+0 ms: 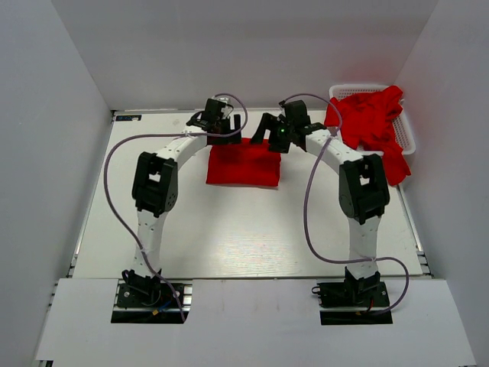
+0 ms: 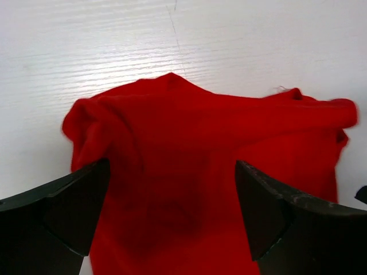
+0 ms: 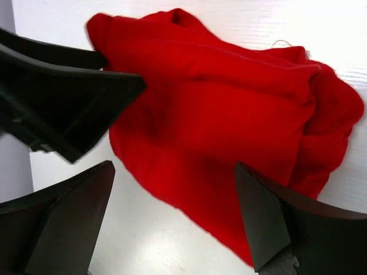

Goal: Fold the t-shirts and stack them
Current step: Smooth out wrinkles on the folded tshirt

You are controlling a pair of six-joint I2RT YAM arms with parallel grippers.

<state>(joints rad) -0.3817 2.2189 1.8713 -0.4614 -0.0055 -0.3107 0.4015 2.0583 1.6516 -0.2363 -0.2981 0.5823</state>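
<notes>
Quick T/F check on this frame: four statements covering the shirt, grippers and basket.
1. A folded t-shirt lies on the table between the arms. True.
2. The left gripper is shut on it. False: its jaws stand apart over the shirt.
3. The white lattice basket at far right holds crumpled t-shirts. True.
4. The right gripper hangs over the basket. False: it is open at the folded shirt, beside the left gripper.

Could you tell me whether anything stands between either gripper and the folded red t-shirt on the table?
Nothing visible does. The left gripper and right gripper both hang open right at the folded t-shirt; the basket stands well off to the right.
</notes>
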